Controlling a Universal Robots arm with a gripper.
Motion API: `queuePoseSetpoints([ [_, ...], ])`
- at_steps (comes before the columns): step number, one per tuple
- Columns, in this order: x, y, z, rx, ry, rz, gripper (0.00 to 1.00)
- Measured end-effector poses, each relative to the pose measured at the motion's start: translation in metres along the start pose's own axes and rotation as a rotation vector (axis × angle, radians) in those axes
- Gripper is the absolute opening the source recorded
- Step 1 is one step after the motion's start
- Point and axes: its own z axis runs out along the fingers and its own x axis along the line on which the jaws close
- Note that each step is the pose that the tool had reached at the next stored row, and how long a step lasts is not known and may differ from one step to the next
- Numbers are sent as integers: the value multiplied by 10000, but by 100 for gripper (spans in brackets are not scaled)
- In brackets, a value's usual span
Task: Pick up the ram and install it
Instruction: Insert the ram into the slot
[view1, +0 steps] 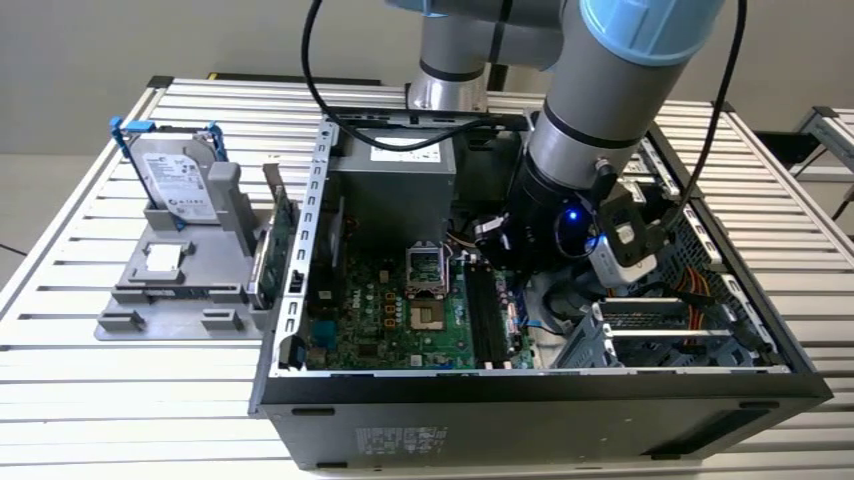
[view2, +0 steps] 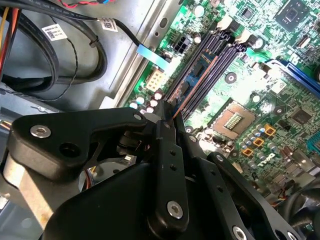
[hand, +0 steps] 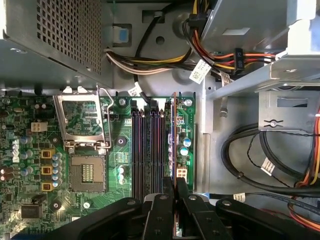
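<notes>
Jaws pinch the ram (hand: 171, 145) edge-on over motherboard slots (hand: 145, 150)

This looks like a robotics lab or assembly test cell: a workbench of bare silver metal slats (view1: 80, 400) carries an opened black desktop computer case (view1: 534, 420), with a grey fixture plate (view1: 160, 300) near its left edge holding a silver hard drive (view1: 180, 175) upright, and a grey-and-blue industrial robot arm (view1: 614, 80) above.

An open computer case (view1: 400, 395) lay on a slatted table (view1: 80, 400), its green motherboard (view1: 400, 310) exposed. The robot arm (view1: 601, 130) reached down into it. At the exterior view's left, a silver hard drive (view1: 180, 175) stood upright in a grey holder (view1: 174, 300).
</notes>
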Motion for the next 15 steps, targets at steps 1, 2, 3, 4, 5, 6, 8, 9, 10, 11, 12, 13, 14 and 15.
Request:
queuePoseSetpoints([
  [1,0,0,1,0,0,0,0],
  [2,0,-1,5,-4,0,0,0],
  [3,0,-2,9,-3,0,0,0],
  [4,0,-3,13,-3,0,0,0],
  [5,0,-3,20,-5,0,0,0],
  [6,0,-5,28,-4,0,0,0],
  [8,0,-11,44,-1,0,0,0],
  [9,0,-13,54,-3,0,0,0],
  [10,0,-16,63,-3,0,0,0],
  [11,1,-18,70,-2,0,0,0],
  [12,1,-21,77,-2,0,0,0],
  [13,1,-23,86,-1,0,0,0],
  [14,1,-24,97,-2,0,-2,0],
  [15,2,-26,108,-2,0,-2,0],
])
